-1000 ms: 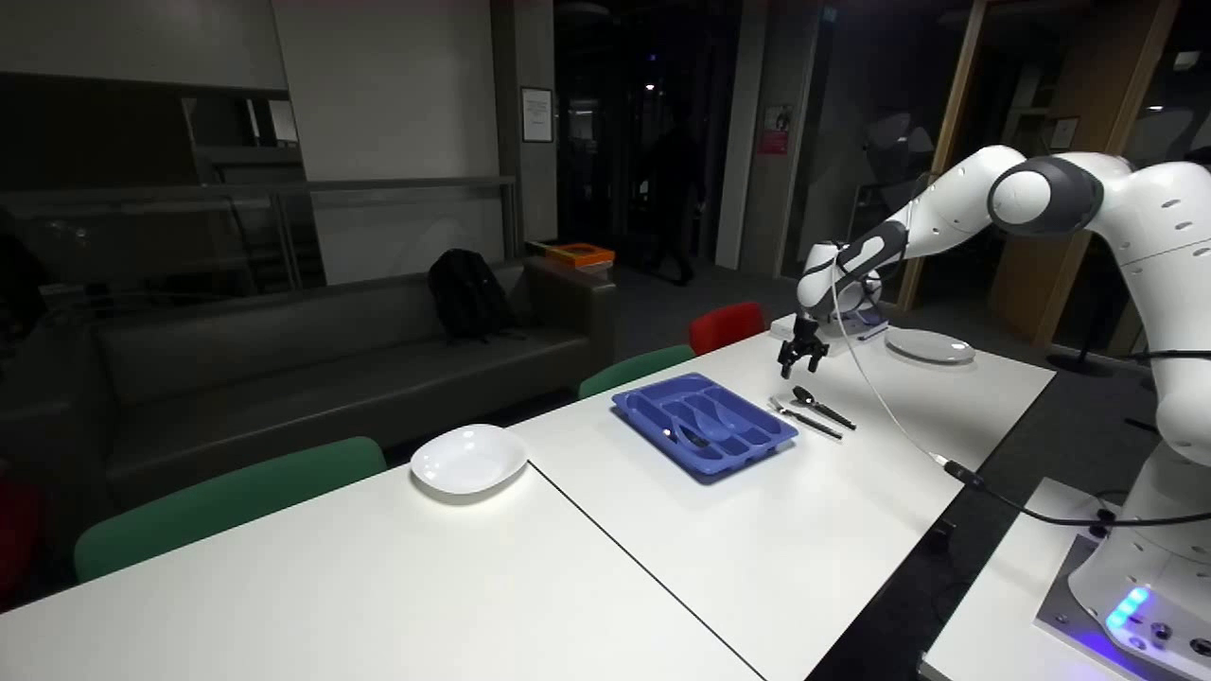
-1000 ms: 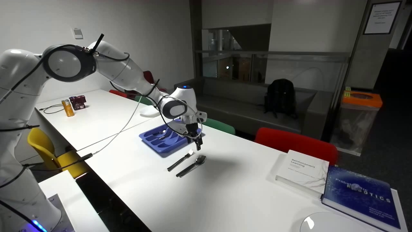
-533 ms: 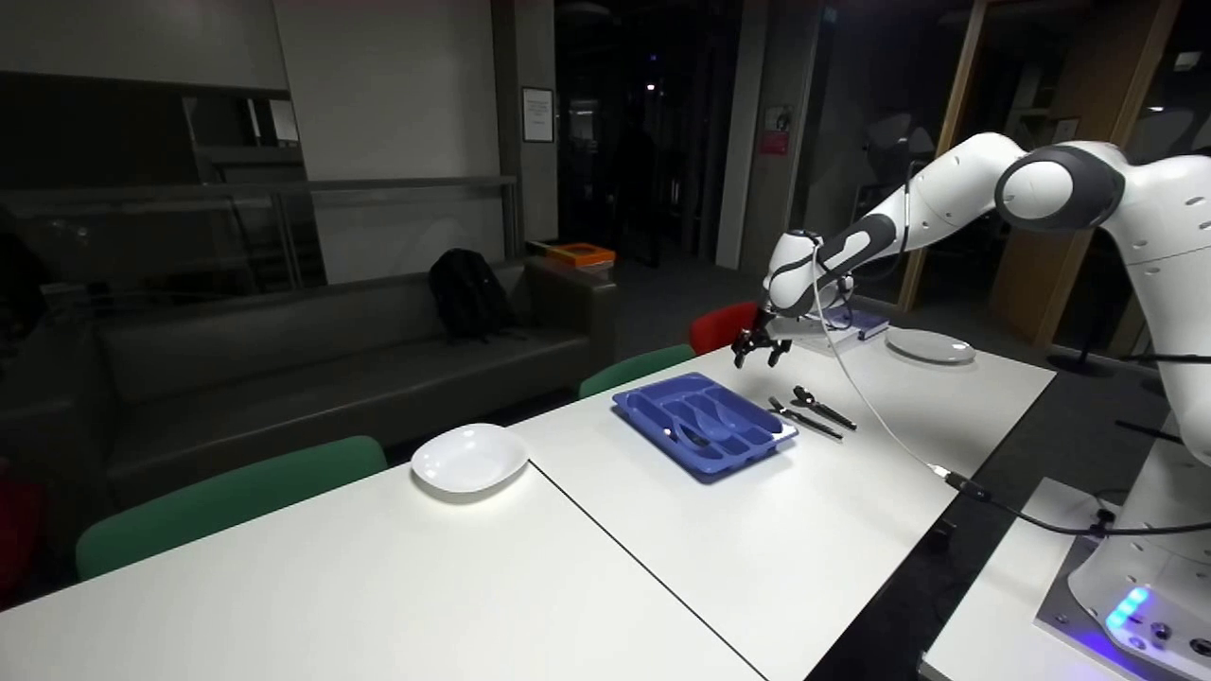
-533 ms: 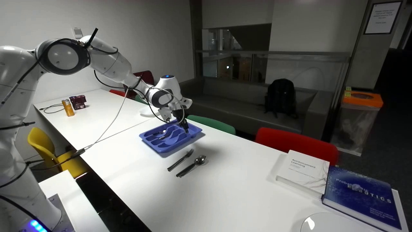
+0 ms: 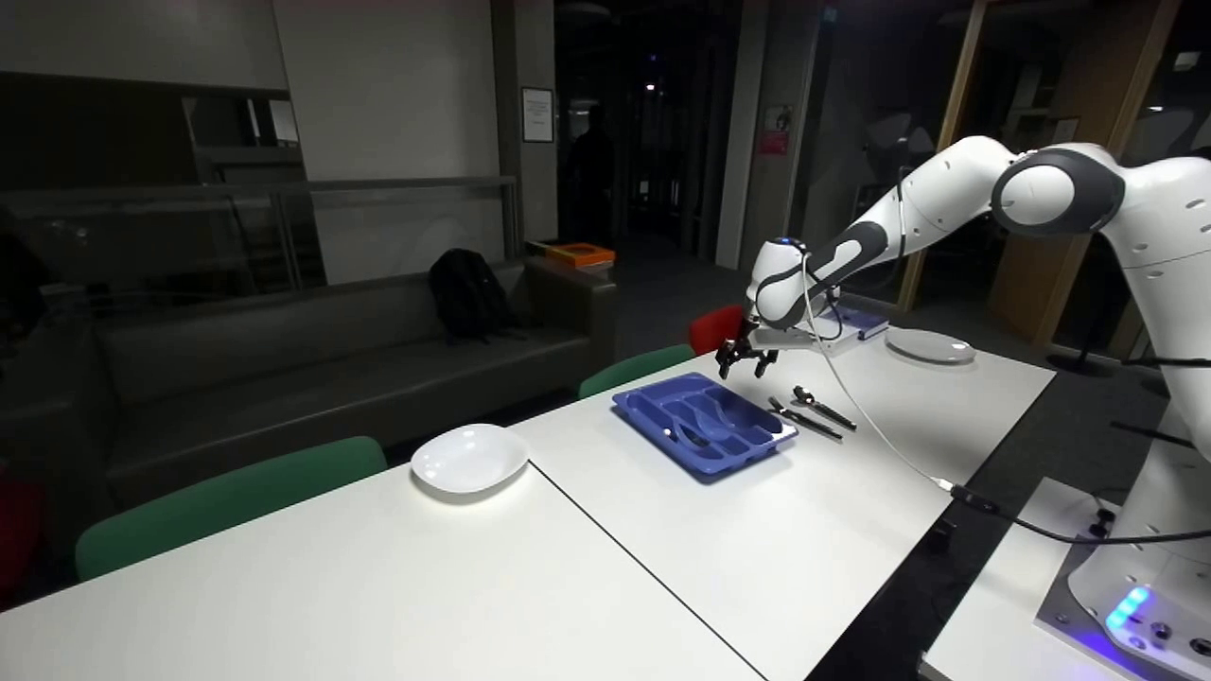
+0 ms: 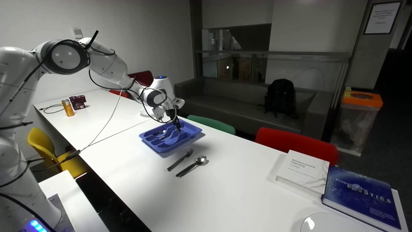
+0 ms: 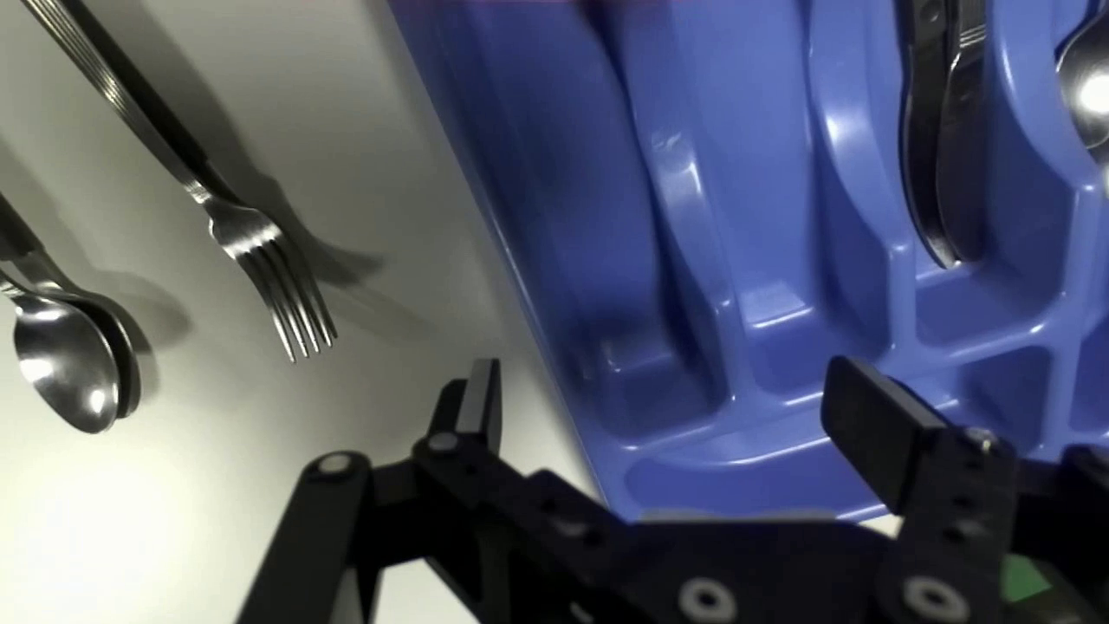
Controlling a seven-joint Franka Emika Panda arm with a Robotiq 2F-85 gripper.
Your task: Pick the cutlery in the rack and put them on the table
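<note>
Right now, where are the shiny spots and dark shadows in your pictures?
Wrist view: bright glints on the top spoon, a dark shadow beside the fork, and the white table nearly washed out by glare at lower left; in an exterior view: a white glint on the plate cut off by the bottom edge; in both exterior views: the sofa sits in gloom.

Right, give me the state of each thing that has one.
Tool: open, holding nothing
Rack: right way up on the table, utensils inside
Dark utensils: together in one rack compartment
Cut-off silver utensil: in the rack
Fork: on the table, out of the rack
Two spoons: on the table, overlapping
White bowl: right way up
Books: closed
Base light: lit blue
</note>
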